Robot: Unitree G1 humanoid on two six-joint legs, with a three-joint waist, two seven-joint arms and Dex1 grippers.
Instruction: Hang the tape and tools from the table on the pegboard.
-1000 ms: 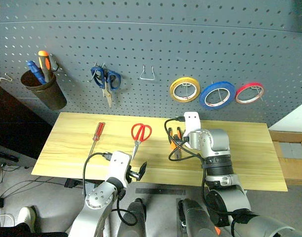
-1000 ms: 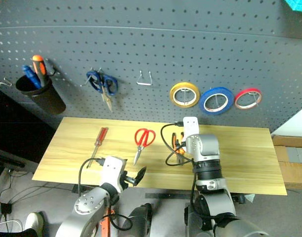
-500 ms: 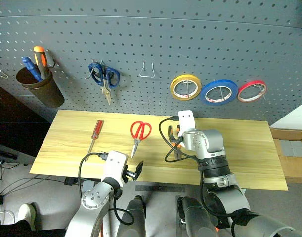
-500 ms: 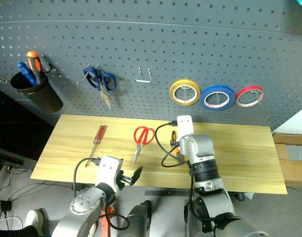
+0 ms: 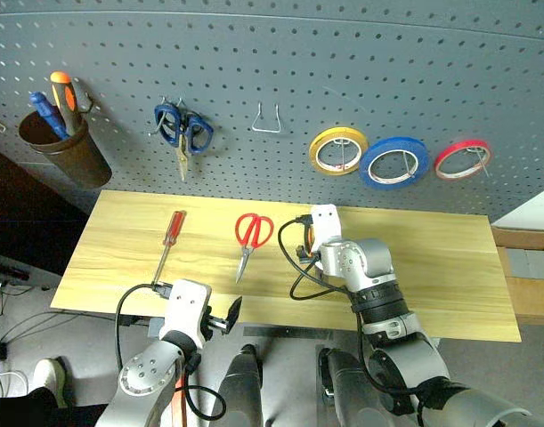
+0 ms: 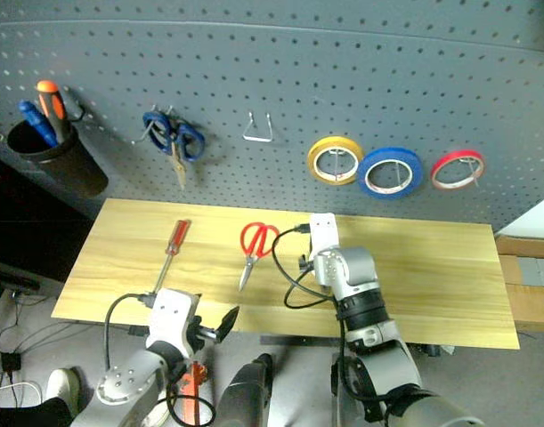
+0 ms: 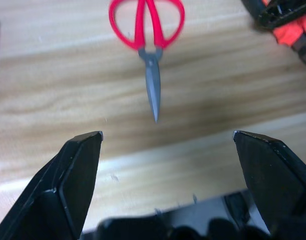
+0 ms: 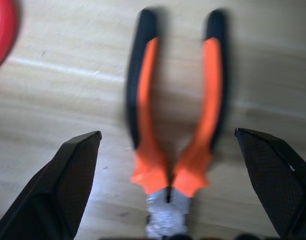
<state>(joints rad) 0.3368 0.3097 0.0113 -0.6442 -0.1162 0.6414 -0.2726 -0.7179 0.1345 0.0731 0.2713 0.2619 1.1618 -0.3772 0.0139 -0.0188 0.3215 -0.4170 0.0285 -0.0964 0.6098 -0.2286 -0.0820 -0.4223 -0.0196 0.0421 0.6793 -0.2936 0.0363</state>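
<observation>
In the head views the right arm [image 5: 365, 271] hides the pliers [image 8: 174, 125], whose steel nose the right wrist view cuts off.

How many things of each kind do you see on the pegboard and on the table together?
Tape rings: 3, yellow, blue, red
Scissors: 2, blue, red
Screwdrivers: 3, blue, orange, red
Pliers: 1
Cup: 1
Total: 10
</observation>
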